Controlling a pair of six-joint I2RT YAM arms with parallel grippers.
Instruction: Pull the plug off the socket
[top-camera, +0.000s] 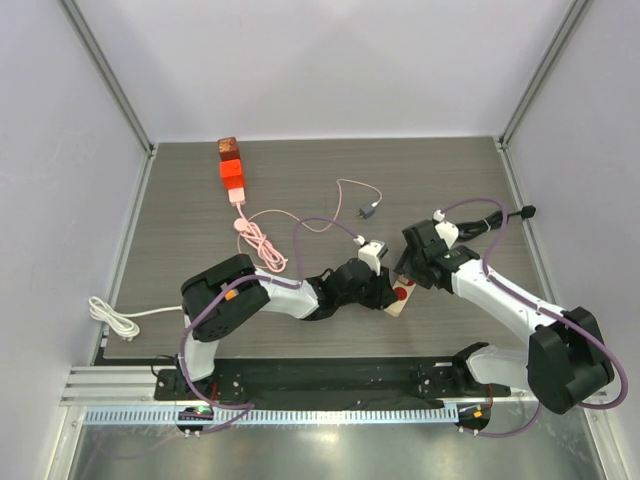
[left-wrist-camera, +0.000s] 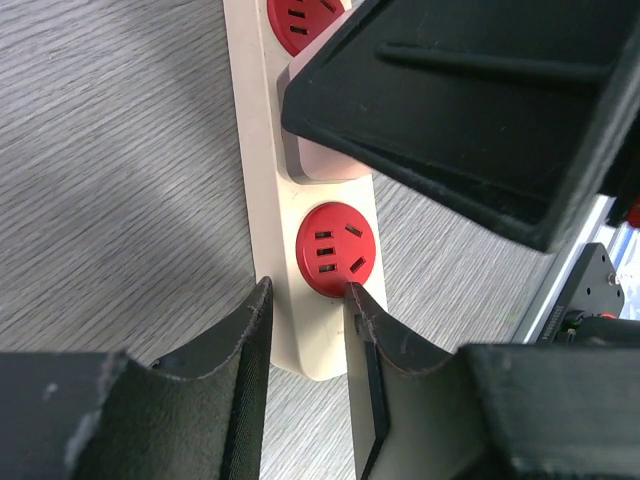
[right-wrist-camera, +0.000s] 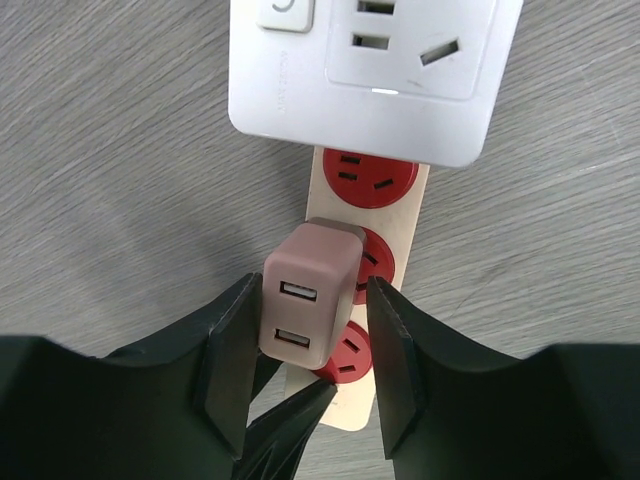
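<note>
I have both arms brought together at the middle of the grey wood-grain counter (top-camera: 200, 200), over the cream plastic power strip with round red sockets (left-wrist-camera: 255, 150). In the right wrist view, the dusty-pink boxy USB charger plug (right-wrist-camera: 305, 300) sits seated in the strip's middle red socket, its two ports facing the camera. The right end effector (right-wrist-camera: 312, 283) brackets it: one finger touches the plug's side and the other stands just off it with a sliver of gap, so it is parted, not clamped. The left end effector (left-wrist-camera: 305, 290) straddles the strip's free end just past the last red socket (left-wrist-camera: 335, 248), both fingers hard against it; I cannot tell whether they actually pinch it. A white square socket block with a rocker switch (right-wrist-camera: 290, 90) covers the strip's far end. Farther back lie a coiled pink cable (top-camera: 262, 238) and a red-and-orange stack of blocks (top-camera: 231, 170).
</note>
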